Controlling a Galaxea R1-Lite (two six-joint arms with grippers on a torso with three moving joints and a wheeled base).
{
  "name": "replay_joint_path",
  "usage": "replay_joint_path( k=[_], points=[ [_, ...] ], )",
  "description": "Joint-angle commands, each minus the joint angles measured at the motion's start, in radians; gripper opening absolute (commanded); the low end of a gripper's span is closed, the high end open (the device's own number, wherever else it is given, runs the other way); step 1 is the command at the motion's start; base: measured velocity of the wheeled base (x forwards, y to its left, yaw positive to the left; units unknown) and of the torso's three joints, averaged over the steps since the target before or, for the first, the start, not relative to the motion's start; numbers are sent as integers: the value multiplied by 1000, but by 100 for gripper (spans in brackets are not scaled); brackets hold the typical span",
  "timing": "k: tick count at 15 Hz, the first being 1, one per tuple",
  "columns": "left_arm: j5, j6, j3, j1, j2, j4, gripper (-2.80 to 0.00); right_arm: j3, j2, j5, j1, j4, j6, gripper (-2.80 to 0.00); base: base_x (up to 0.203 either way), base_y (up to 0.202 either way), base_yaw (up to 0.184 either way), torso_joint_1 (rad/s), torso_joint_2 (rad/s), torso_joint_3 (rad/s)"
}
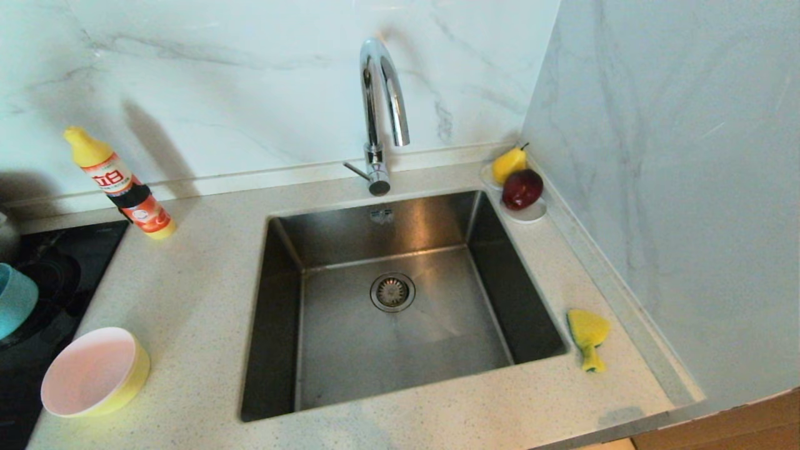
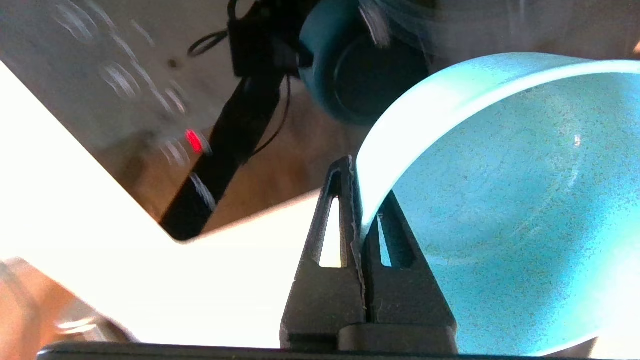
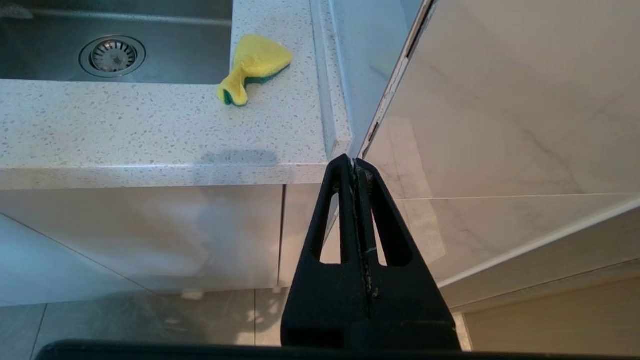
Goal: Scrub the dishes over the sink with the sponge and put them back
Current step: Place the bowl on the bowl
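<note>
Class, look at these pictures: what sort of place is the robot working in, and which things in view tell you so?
Most likely a home kitchen. A steel sink with a curved chrome tap is set into a speckled stone counter, a dark cooktop lies beside it, and a sponge rests on the counter.

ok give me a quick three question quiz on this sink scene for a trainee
1. True or false: the sponge lies inside the sink.
2. What is the left gripper shut on? A) blue bowl B) pear C) detergent bottle
3. What colour is the inside of the yellow bowl?

Key:
1. False; it lies on the counter, right of the sink.
2. A, by its rim.
3. Pink.
</note>
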Motion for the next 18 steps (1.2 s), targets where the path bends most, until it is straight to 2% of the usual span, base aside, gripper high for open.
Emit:
replay_joint_path(
  k=[1,4,7,10,14,18],
  points=[
    [-1,51,59,-53,-101,15,-280,0,0,1,0,0,0,-280,0,0,0,0,0,0],
    [10,123,183,-148,-195,8,-280,0,-1,1,0,0,0,-280,0,0,0,0,0,0],
    [30,139,242,-235,-252,-6,-280,0,0,1,0,0,-1,-280,0,0,0,0,0,0],
    [90,189,291,-300,-284,-15,-280,0,-2,1,0,0,-1,-280,0,0,0,0,0,0],
    [186,195,375,-330,-280,-135,-280,0,0,1,0,0,-1,-280,0,0,0,0,0,0],
    [201,223,474,-335,-281,-220,-280,0,-2,1,0,0,-2,-280,0,0,0,0,0,0]
  ],
)
